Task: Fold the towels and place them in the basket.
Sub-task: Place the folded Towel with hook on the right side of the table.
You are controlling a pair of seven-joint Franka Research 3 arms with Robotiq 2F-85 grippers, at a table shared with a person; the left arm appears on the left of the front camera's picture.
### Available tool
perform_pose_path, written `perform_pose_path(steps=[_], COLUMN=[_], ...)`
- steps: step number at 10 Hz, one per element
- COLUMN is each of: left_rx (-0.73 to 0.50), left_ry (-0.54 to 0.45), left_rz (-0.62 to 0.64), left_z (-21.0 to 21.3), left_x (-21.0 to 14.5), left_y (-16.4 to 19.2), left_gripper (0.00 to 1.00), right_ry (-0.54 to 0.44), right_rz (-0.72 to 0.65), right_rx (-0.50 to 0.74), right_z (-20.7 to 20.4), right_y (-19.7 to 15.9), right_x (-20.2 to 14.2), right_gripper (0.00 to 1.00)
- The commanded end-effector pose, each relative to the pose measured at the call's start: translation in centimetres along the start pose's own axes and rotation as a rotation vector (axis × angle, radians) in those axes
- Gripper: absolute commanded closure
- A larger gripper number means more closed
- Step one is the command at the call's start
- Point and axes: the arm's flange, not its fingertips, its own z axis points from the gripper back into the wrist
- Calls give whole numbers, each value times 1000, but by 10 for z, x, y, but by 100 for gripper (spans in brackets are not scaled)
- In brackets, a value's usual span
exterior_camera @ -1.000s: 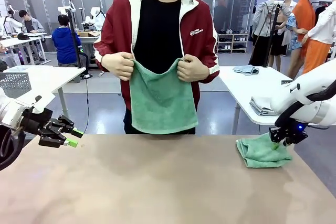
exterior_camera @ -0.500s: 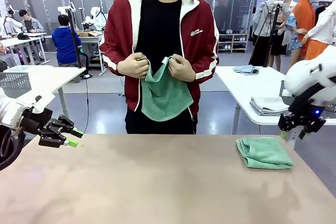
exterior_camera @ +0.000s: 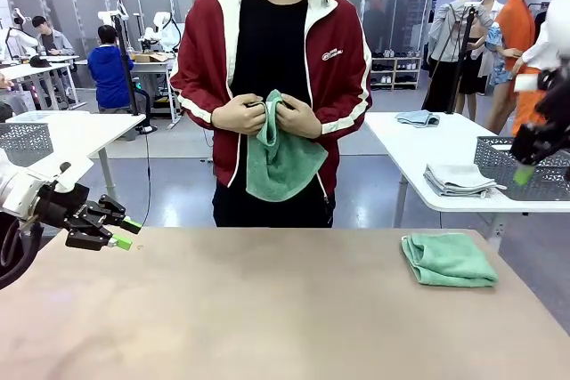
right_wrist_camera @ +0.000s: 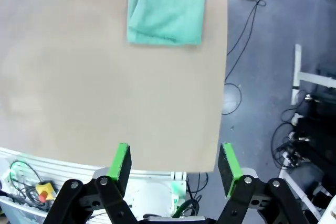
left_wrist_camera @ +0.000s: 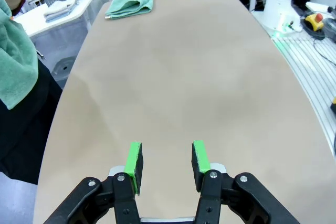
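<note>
One mint-green towel (exterior_camera: 448, 260) lies folded on the table's right side; it also shows in the right wrist view as the folded towel (right_wrist_camera: 167, 8) and far off in the left wrist view (left_wrist_camera: 130, 4). My right gripper (exterior_camera: 525, 171) hangs high above and to the right of it, open and empty (right_wrist_camera: 173, 153). The person holds a second towel (exterior_camera: 280, 153) bunched against the chest with both hands. My left gripper (exterior_camera: 126, 232) hovers over the table's left edge, open with nothing between its pads (left_wrist_camera: 165, 153). A dark grey basket (exterior_camera: 508, 162) stands on the white side table at right.
Folded grey cloths (exterior_camera: 456, 179) lie beside the basket on the white side table (exterior_camera: 419, 153). Another grey basket (exterior_camera: 24, 141) stands on a white table at far left. The tan table (exterior_camera: 267, 309) is bare across its middle and front.
My right gripper let go of the folded towel, opened wide and rose up and to the right. The person folded the held towel narrower. The left arm stayed still.
</note>
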Motion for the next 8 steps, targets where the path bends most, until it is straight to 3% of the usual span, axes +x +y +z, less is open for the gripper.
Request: perform_pose_path(steps=[1, 4, 5, 8], left_rx=[3, 3, 3, 3], left_ry=[1, 1, 1, 1], left_rz=[9, 9, 9, 9], left_z=[2, 2, 2, 2], left_x=[3, 3, 3, 3], left_y=[-1, -1, -1, -1], left_gripper=[50, 50, 50, 50], right_ry=[-34, -62, -52, -52], right_rz=[32, 126, 53, 53], right_rx=[3, 51, 15, 15], right_z=[22, 34, 50, 50], right_y=[4, -1, 7, 7], right_x=[-24, -55, -44, -44], right_gripper=[16, 16, 16, 16])
